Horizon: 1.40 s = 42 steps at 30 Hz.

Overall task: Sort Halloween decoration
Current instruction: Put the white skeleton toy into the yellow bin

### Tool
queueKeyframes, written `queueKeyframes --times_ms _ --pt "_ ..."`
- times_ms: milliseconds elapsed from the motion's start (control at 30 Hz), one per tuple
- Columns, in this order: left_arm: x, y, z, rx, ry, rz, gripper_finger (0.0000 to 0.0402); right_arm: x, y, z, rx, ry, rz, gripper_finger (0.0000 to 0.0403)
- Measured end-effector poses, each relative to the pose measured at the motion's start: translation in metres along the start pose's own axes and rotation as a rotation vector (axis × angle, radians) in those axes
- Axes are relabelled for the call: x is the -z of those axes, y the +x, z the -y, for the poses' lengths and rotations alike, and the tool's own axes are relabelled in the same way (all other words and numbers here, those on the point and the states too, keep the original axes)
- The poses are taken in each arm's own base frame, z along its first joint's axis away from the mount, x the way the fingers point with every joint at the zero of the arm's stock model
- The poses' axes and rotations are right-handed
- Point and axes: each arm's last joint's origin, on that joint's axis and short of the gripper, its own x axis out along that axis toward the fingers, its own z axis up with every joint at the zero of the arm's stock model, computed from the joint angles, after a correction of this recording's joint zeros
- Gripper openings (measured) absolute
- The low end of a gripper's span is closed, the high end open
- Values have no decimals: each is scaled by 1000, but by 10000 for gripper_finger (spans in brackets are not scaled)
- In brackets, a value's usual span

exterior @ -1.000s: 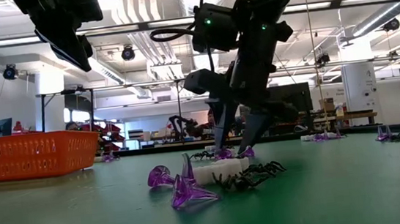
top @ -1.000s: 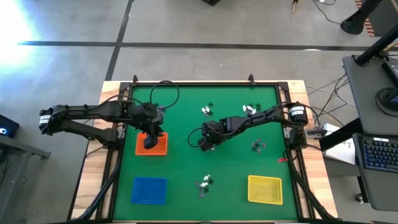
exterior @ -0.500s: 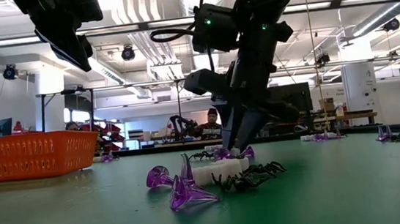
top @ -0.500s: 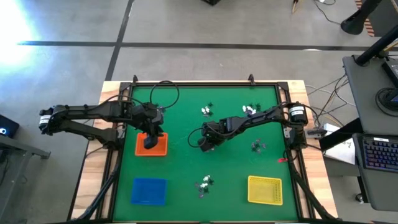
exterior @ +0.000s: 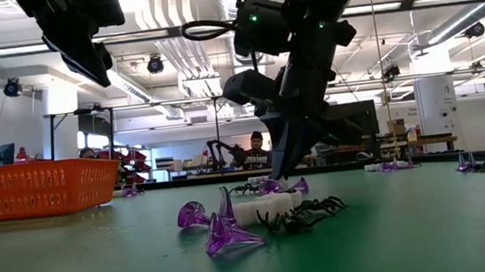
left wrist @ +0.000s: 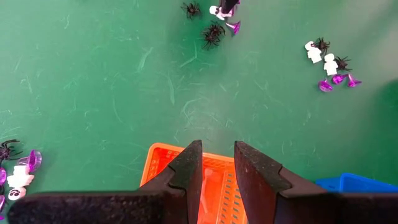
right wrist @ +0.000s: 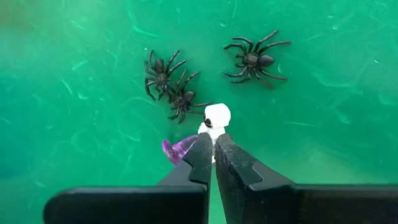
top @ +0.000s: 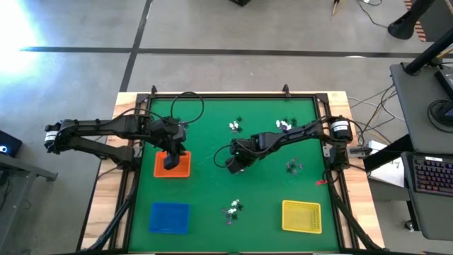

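R gripper (right wrist: 213,149) is seen at desk centre, fingers brought together at a white skull trinket (right wrist: 216,118), not holding it; a purple trinket (right wrist: 179,149) lies touching the finger on one side, and black spiders (right wrist: 169,84) lie just beyond, not gripped. L gripper (left wrist: 216,171) is held above the orange tray (top: 173,164) at the left side, fingers a little apart, nothing seen betw. them. Tray contents: nothing made out in the orange tray from above; blue tray (top: 169,217) (near left) and yellow tray (top: 301,215) (near right) appear empty, though items this small could be missed. Trinkets remain in several loose groups: far centre (top: 234,126), far right (top: 286,125), right side (top: 292,166), near centre (top: 232,208), plus the central cluster under the R gripper. Judgement: sorting is at an early stage; most decoration is yet unsorted, w/ one white piece at the R fingertips, not held, and still to be carried to a tray. Which tray takes which colour is not shown.
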Motion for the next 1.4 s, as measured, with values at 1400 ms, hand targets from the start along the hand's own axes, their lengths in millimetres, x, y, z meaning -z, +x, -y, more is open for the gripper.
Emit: queueKeyframes --times_ms 1400 --pt "3 -6 0 1 69 6 75 97 -126 -3 172 79 -147 8"
